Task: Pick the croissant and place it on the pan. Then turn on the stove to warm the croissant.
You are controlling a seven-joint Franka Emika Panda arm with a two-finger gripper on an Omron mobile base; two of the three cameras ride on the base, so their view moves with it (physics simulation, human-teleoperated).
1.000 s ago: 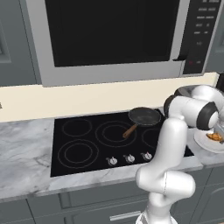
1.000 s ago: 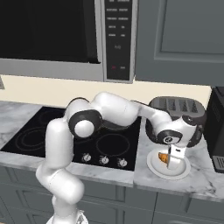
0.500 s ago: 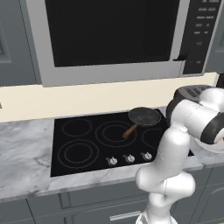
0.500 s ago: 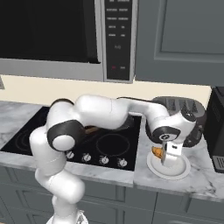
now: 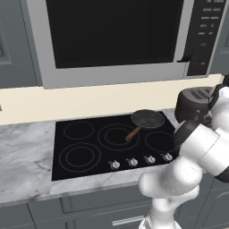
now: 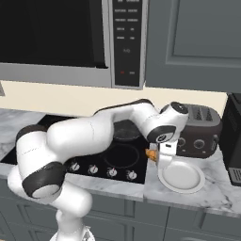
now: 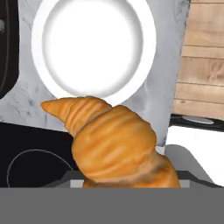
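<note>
My gripper [image 6: 158, 155] is shut on the golden croissant [image 6: 151, 153], which hangs in the air over the seam between the stove's right edge and the marble counter. In the hand view the croissant [image 7: 114, 144] looms close and hides the fingertips. Behind it lies the white plate [image 7: 94, 43]. The dark pan [image 5: 147, 118], with its wooden handle pointing forward-left, sits on the back right burner of the black stove [image 5: 89, 147]. In the right base view the pan [image 6: 125, 133] is partly hidden behind my arm. Silver knobs [image 5: 133, 162] line the stove's front.
The white plate [image 6: 186, 176] lies bare on the counter right of the stove, just below and right of the croissant. A dark toaster [image 6: 200, 132] stands behind it. A microwave [image 5: 112, 36] hangs above the stove. A black appliance [image 6: 234, 136] stands at the far right.
The arm has swung left and lifted the croissant off the plate toward the stove's right edge. The plate now lies bare.
</note>
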